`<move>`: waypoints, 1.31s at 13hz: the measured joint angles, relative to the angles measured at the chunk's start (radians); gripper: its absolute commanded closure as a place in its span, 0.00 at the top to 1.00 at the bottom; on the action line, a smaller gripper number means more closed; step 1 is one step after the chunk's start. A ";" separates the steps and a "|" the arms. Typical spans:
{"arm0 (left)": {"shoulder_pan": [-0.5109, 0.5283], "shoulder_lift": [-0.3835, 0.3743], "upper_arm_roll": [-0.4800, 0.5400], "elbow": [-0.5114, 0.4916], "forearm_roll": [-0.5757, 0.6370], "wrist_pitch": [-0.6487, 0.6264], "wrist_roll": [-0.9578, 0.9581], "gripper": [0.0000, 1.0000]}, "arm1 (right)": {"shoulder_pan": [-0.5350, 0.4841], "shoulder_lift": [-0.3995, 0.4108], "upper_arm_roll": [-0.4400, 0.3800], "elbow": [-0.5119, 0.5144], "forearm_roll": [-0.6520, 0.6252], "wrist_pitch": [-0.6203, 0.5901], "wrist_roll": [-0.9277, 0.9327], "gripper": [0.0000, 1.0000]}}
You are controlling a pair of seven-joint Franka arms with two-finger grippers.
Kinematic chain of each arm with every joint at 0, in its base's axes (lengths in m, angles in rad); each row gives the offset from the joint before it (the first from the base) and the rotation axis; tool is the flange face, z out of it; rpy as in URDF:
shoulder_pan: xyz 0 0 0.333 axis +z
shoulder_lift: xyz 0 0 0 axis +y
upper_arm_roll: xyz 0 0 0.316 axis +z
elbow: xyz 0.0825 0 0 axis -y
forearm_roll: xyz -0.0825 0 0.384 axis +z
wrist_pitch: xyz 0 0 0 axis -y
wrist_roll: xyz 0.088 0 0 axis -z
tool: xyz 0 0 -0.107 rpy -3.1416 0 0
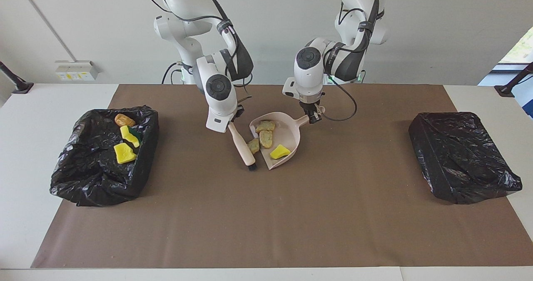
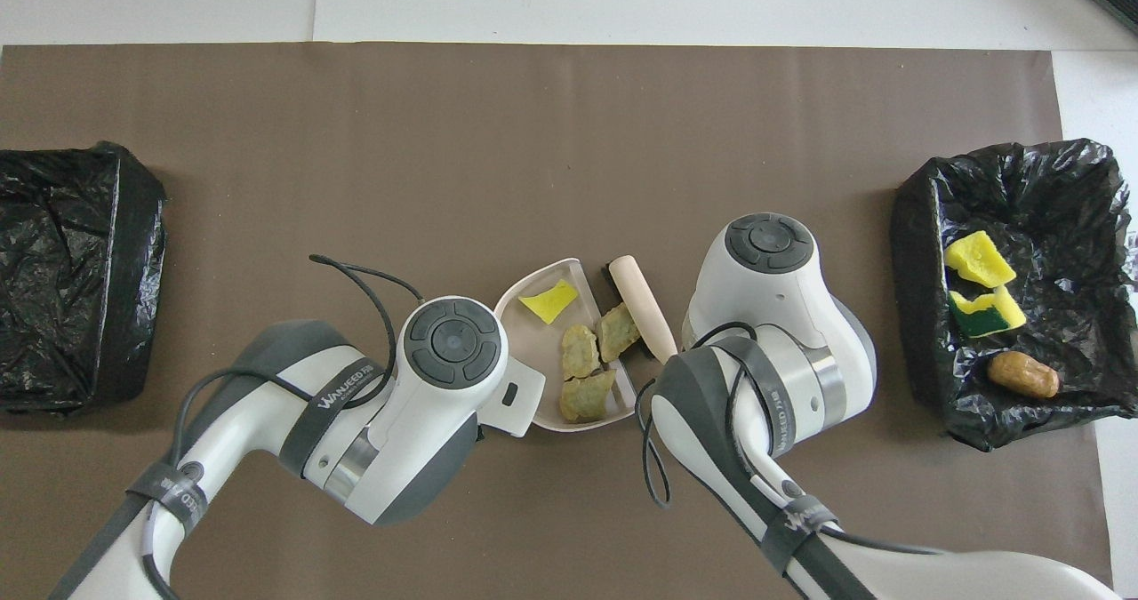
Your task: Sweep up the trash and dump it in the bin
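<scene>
My left gripper (image 1: 314, 115) is shut on the handle of a beige dustpan (image 1: 288, 132) that rests on the brown mat mid-table. The pan (image 2: 524, 333) holds three tan-green foam chunks (image 1: 266, 138) and one yellow sponge bit (image 1: 280, 151). One chunk (image 1: 253, 145) lies at the pan's open edge. My right gripper (image 1: 233, 120) is shut on a wooden brush (image 1: 242, 144), which slants down along that open edge, its black bristles (image 1: 252, 167) at the mat. In the overhead view both grippers are hidden under the arms; the brush (image 2: 642, 302) shows beside the pan.
A black-bag-lined bin (image 1: 83, 181) at the right arm's end of the table holds two yellow sponge bits (image 1: 124, 153) and an orange-brown lump (image 1: 124, 120); it also shows in the overhead view (image 2: 916, 316). A second black-lined bin (image 1: 462, 156) stands at the left arm's end.
</scene>
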 measured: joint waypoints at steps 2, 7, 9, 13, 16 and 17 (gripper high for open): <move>0.000 0.000 0.000 0.000 0.000 0.000 0.000 0.00 | 0.043 -0.006 0.000 -0.002 0.068 -0.004 0.050 0.00; 0.001 0.000 0.001 -0.001 0.000 0.000 0.000 0.00 | 0.076 -0.016 -0.004 0.001 0.085 -0.007 0.126 0.00; 0.007 0.000 0.005 -0.001 0.000 0.000 0.004 0.00 | 0.073 -0.016 -0.006 0.016 0.084 -0.026 0.163 0.00; 0.009 0.000 0.011 -0.001 0.000 0.001 0.006 0.00 | 0.038 -0.045 -0.015 0.051 0.073 -0.061 0.261 0.00; 0.009 0.000 0.012 0.000 0.000 0.001 0.014 0.00 | 0.034 -0.097 -0.011 0.057 0.060 -0.093 0.407 0.00; 0.010 0.000 0.013 0.001 0.000 0.001 0.020 0.00 | 0.044 -0.111 -0.007 0.055 0.060 -0.100 0.456 0.00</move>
